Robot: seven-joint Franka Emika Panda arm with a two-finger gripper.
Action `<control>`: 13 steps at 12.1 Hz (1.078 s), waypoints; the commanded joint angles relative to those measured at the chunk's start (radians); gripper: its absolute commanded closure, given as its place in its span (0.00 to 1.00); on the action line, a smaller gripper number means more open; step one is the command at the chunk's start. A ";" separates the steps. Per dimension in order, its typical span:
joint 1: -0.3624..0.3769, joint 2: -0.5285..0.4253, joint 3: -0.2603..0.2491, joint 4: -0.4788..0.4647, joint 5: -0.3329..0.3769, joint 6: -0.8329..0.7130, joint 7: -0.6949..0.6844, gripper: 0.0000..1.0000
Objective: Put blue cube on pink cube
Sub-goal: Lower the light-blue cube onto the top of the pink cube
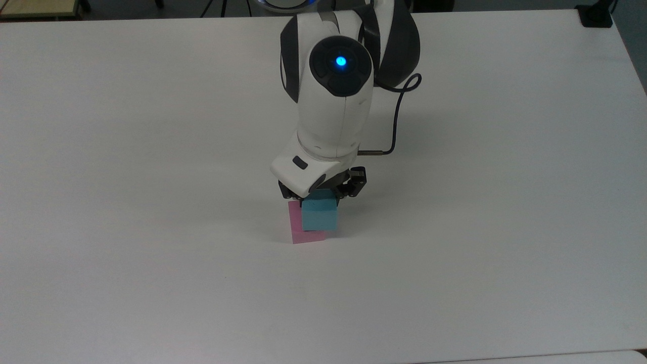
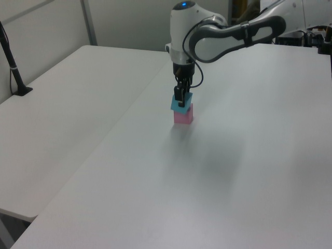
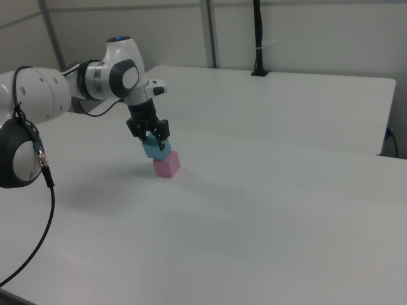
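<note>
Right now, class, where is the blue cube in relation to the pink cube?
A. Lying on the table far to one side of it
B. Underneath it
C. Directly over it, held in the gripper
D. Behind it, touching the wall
C: the gripper is shut on the blue cube, which sits right above the pink cube, slightly turned against it.

Pink cube (image 1: 298, 227) on white table (image 1: 151, 202)
</note>
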 commanded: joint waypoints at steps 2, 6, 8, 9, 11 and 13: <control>0.010 -0.003 -0.008 -0.008 -0.018 0.013 0.024 0.41; 0.010 -0.008 -0.014 -0.020 -0.018 0.004 0.018 0.36; 0.010 -0.023 -0.017 -0.020 -0.016 -0.002 0.016 0.44; 0.009 -0.023 -0.020 -0.020 -0.018 -0.002 0.016 0.49; 0.004 -0.038 -0.021 -0.021 -0.016 -0.005 0.005 0.53; 0.001 -0.045 -0.021 -0.021 -0.010 -0.063 -0.024 0.54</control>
